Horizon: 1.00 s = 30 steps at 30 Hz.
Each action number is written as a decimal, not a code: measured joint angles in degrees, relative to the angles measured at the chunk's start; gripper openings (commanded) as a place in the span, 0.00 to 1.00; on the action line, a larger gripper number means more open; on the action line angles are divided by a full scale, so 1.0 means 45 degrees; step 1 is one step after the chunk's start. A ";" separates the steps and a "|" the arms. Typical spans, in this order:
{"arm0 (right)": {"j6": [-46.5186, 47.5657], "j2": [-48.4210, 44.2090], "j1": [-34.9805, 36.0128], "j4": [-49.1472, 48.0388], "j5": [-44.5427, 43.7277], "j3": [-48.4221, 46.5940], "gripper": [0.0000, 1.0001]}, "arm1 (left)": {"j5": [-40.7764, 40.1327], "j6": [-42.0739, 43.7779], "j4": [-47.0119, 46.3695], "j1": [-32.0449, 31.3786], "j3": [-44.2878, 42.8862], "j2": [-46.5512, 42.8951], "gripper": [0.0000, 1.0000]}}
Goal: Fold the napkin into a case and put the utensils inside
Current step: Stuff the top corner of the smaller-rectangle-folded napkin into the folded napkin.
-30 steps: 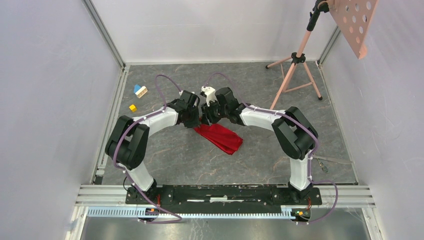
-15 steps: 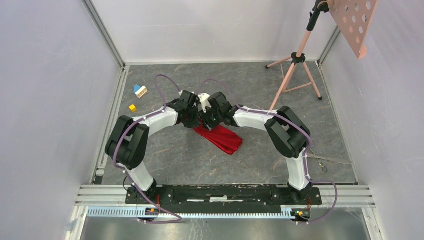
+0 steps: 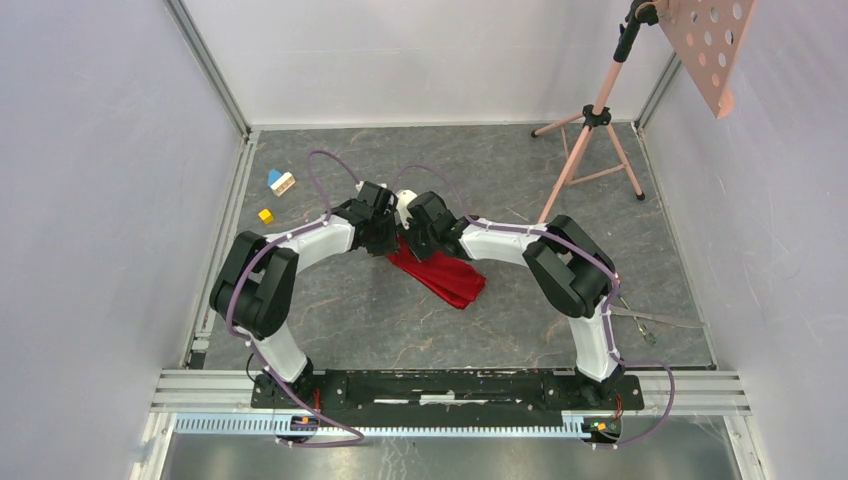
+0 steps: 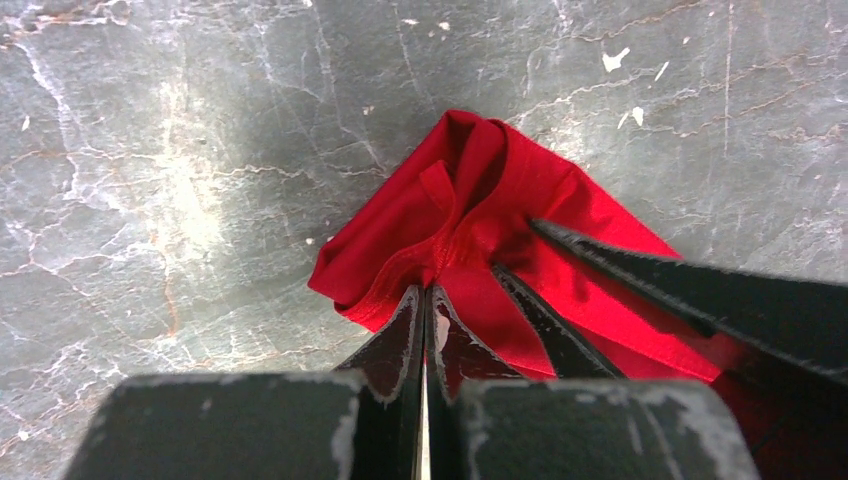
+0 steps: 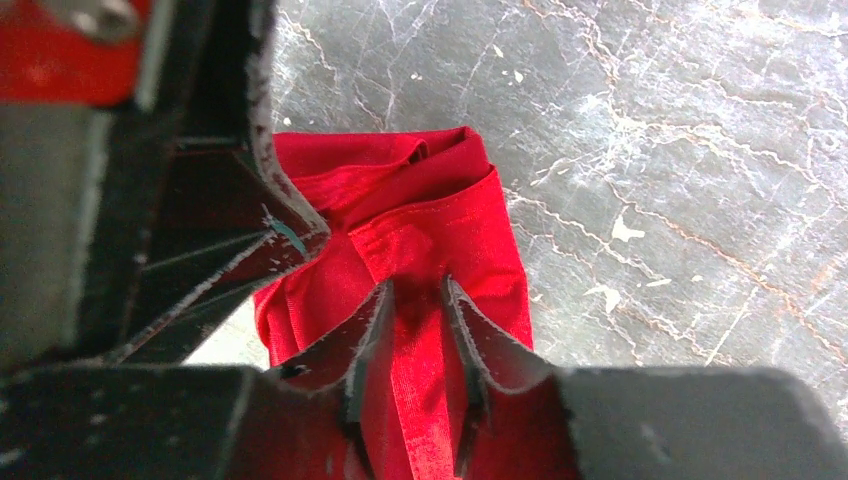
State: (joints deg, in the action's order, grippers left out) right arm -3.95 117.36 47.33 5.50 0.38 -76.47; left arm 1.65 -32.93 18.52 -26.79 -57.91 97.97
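Observation:
The red napkin (image 3: pixel 445 277) lies folded into a narrow band on the grey table, running from the middle toward the lower right. My left gripper (image 4: pixel 429 290) is shut on the hem at the band's upper-left end (image 4: pixel 470 190). My right gripper (image 5: pixel 418 290) stands right beside it, nearly shut, its fingers (image 5: pixel 372 320) astride a raised fold of the same cloth (image 5: pixel 420 230). From above, both grippers (image 3: pixel 390 243) (image 3: pixel 413 245) meet over that end. Thin metal utensils (image 3: pixel 648 323) lie on the table far right, by the right arm's base.
Small toy blocks (image 3: pixel 281 182) (image 3: pixel 265 215) sit at the back left. A pink tripod stand (image 3: pixel 590 150) rises at the back right, with a perforated board (image 3: pixel 705 40) above it. Metal frame rails (image 3: pixel 225 210) border the table.
My right gripper has come down onto the napkin's end, close against the left gripper, and its jaws have narrowed a little. The left gripper has kept its hold and place.

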 measured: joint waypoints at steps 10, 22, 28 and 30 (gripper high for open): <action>-0.0398 -0.0068 0.0102 -0.0442 0.0151 0.0165 0.03 | 0.0107 -0.0010 -0.0831 -0.0015 0.0291 -0.0063 0.02; -0.0894 -0.0447 0.0233 -0.0136 0.0937 0.0238 0.01 | 0.0102 -0.0005 -0.1039 -0.0063 0.0967 -0.0651 0.02; -0.1399 -0.0447 0.0228 -0.0389 0.1443 0.0316 0.00 | 0.0107 -0.0005 -0.1209 -0.0073 0.1277 -0.0724 0.02; -0.1647 -0.0442 0.0223 -0.0811 0.1671 0.0486 0.00 | 0.0107 -0.0005 -0.1205 -0.0078 0.1341 -0.0767 0.02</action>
State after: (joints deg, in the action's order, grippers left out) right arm -11.35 115.37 48.34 1.85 7.90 -74.28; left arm 2.13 -32.95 13.10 -27.14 -51.88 94.52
